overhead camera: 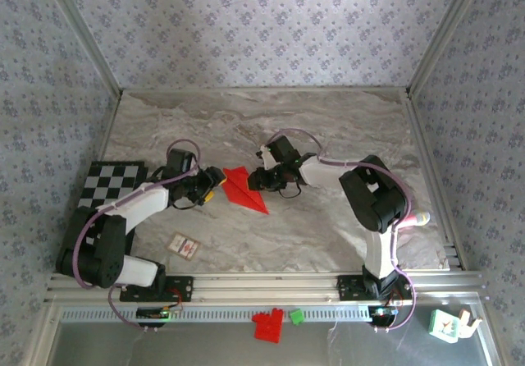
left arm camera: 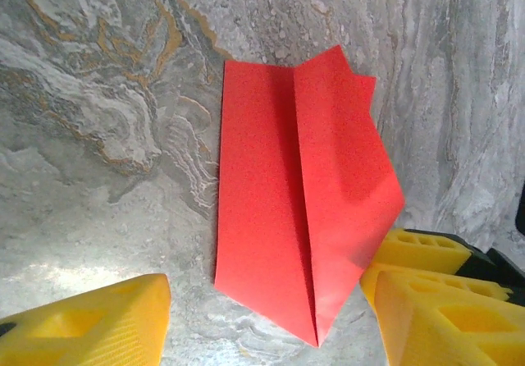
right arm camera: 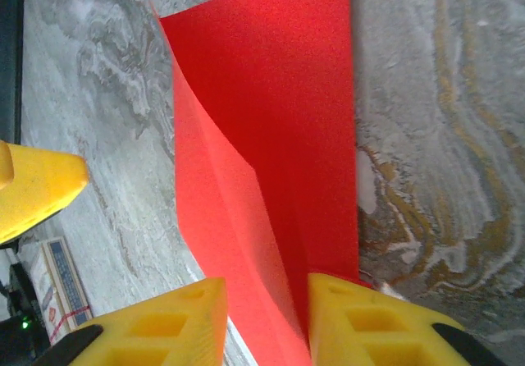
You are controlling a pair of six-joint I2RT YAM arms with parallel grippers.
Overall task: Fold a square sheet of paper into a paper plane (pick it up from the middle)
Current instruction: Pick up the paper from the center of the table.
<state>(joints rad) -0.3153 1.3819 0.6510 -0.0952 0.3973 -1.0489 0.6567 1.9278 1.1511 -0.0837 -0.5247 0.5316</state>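
Table (overhead camera: pixel 328 128): grey marbled top, closed in by patterned walls (overhead camera: pixel 246 21) on my overhead feed.
Arms: left arm (overhead camera: pixel 123 214) and right arm (overhead camera: pixel 369 189) both reach toward the middle.
Checkerboard (overhead camera: pixel 115 184): flat at the table's left edge.
Paper plane (overhead camera: pixel 244 188): red, folded to a point with a centre crease, lying mid-table between the two arms' tips.
Left fingers (left arm camera: pixel 90 325): spread wide, with the plane's pointed end between them.
Right fingers (right arm camera: pixel 369 325): parted, astride the plane's raised fold; I cannot tell if they touch it.
Card (overhead camera: pixel 184 245): small, white, near the left arm.
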